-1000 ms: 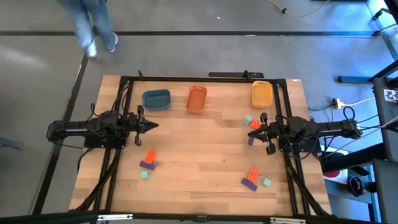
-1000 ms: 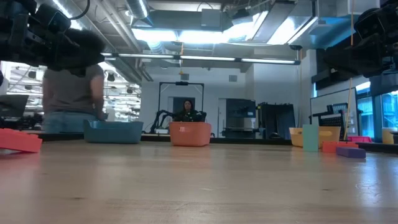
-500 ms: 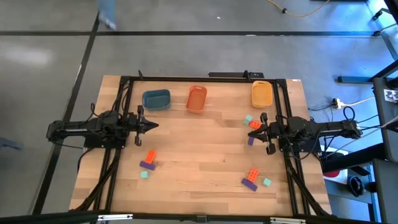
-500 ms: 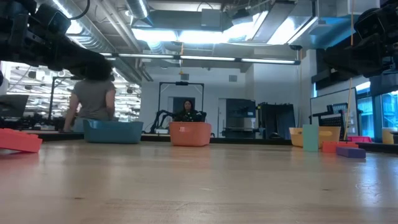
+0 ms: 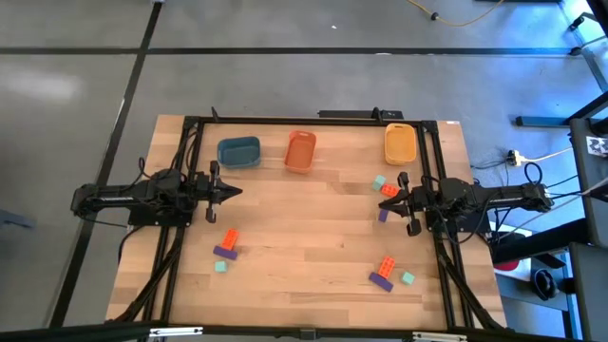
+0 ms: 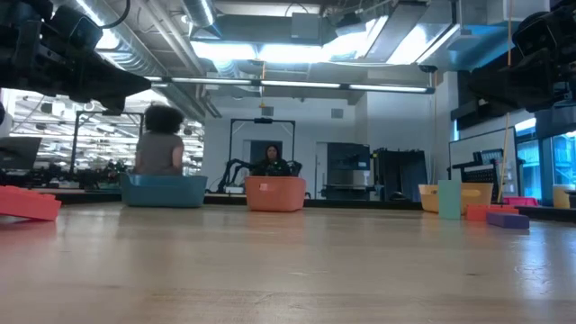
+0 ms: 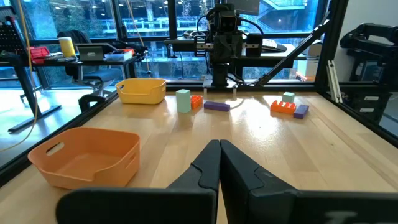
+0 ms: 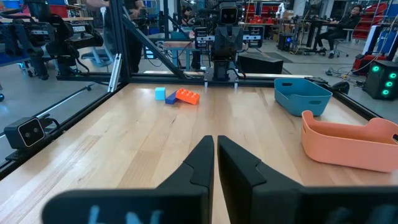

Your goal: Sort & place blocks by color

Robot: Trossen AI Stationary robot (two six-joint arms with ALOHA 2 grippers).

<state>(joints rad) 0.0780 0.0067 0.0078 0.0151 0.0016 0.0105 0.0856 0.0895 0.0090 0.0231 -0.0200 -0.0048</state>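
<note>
Sorting has not begun — both arms wait at the worktop (image 5: pixel 304 237) edges, left gripper (image 5: pixel 233 192) and right gripper (image 5: pixel 388 202) with fingers together, empty. The blocks (image 5: pixel 226 250) lie in three scattered clusters, oblong bricks angled variously. Next: open over one brick, across its long axis.

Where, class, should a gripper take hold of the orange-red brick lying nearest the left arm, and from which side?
Grip the orange-red brick across its two long flat sides, coming straight down from above. It lies flat and oblong on the table; a purple brick touches one end, so avoid that end.
</note>
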